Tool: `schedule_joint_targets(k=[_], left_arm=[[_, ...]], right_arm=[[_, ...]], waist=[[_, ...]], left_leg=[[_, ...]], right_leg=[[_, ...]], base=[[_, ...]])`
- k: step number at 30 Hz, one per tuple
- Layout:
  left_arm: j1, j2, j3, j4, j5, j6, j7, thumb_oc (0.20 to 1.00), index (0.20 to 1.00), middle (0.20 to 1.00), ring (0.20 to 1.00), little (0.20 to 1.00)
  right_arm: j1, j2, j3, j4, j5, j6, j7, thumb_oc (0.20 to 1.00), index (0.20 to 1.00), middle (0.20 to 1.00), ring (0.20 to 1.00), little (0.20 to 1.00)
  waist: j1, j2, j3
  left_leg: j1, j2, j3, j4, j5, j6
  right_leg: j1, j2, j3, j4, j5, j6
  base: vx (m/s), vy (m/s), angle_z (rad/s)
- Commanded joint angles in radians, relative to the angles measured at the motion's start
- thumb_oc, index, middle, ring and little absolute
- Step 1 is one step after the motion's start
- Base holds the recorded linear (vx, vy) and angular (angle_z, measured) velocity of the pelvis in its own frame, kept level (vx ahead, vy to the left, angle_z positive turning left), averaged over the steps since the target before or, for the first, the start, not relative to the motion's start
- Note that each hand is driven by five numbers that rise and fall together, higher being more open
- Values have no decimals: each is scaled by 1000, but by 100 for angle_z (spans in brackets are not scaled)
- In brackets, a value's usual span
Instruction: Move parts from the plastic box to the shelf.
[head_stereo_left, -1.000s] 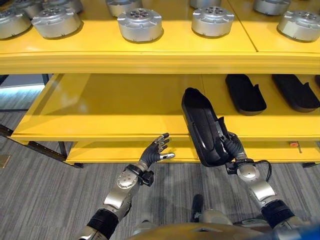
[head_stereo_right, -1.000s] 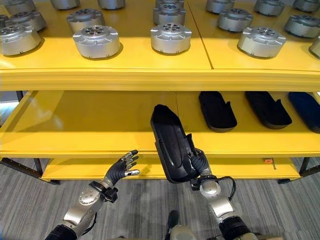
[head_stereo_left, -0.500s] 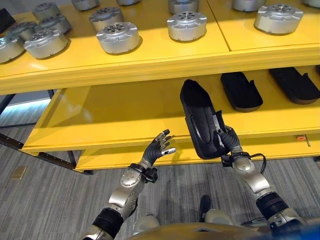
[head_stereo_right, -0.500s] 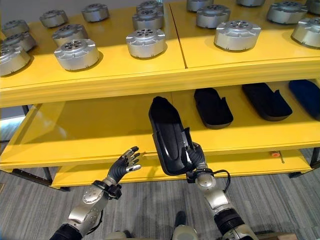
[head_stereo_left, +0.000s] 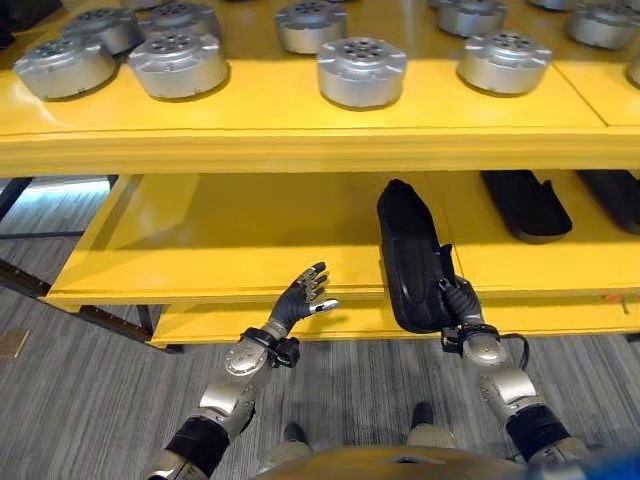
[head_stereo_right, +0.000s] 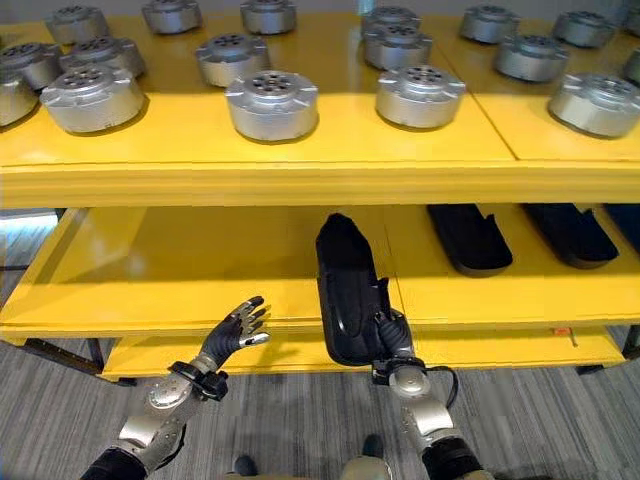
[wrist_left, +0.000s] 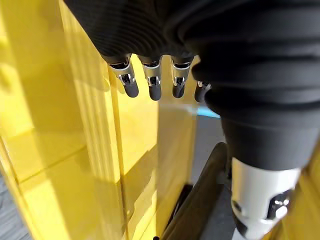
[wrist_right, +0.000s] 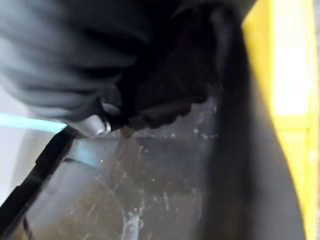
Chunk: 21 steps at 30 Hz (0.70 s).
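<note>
My right hand is clenched on the near end of a long black part, fingers curled over its rim, and the far end of the part reaches out ahead of that hand over the middle level of the yellow shelf. The near end, where I grip, hangs past the shelf's front lip. From my right wrist I see the scuffed, glossy inner face of the part right against my palm. My left hand hovers off to the left of the part, well apart from it, fingers straight and relaxed, holding nothing, just short of the shelf's front edge. To the right of my right hand, further along the same level, two more black parts lie flat. Above my hands the top level carries rows of round silver parts. I judge the black part to be a stiff moulded shell, light for its length, with a smooth surface that could slide in my grip. Held at one end, it will want to tip at the far end, so I would keep my hold on the rim firm and let the shelf take the weight before letting go.
</note>
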<state>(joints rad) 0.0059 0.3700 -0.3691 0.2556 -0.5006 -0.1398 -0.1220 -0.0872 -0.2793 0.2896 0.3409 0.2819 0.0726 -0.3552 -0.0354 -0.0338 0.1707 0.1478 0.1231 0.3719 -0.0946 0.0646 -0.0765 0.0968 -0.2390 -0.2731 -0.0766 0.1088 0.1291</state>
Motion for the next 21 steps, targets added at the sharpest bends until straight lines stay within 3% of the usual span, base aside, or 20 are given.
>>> schedule_joint_targets(k=[1,14,17,21], left_arm=[[-2,-24,15,-74,-13,-48,-8,1000,1000,1000,1000,1000],[-13,44,89,-231,-129,30,-17,1000,1000,1000,1000,1000],[-49,58,97,-255,-155,62,-8,1000,1000,1000,1000,1000],[-117,88,84,-271,-210,70,-23,1000,1000,1000,1000,1000]], right_arm=[[-94,-36,-46,-43,6,-46,-11,200,200,200,200,200],[-327,-120,-141,149,22,57,-64,200,200,200,200,200],[-414,-149,-150,228,26,91,-87,200,200,200,200,200],[-567,-198,-138,383,44,86,-100,200,200,200,200,200]], waist=[[1,6,-1],[110,-4,40],[135,-2,63],[172,3,120]], left_leg=[[31,18,-6,10,-16,39],[-15,9,-58,22,-9,43],[-45,11,-71,49,-14,41],[-122,13,-93,90,-13,37]], right_leg=[[6,38,16,65,-23,20],[-9,42,-23,101,-38,17],[-24,40,-31,123,-45,19],[-68,39,-35,145,-49,18]], base=[[20,16,4],[-7,-12,10],[-67,-29,20],[-153,-47,16]])
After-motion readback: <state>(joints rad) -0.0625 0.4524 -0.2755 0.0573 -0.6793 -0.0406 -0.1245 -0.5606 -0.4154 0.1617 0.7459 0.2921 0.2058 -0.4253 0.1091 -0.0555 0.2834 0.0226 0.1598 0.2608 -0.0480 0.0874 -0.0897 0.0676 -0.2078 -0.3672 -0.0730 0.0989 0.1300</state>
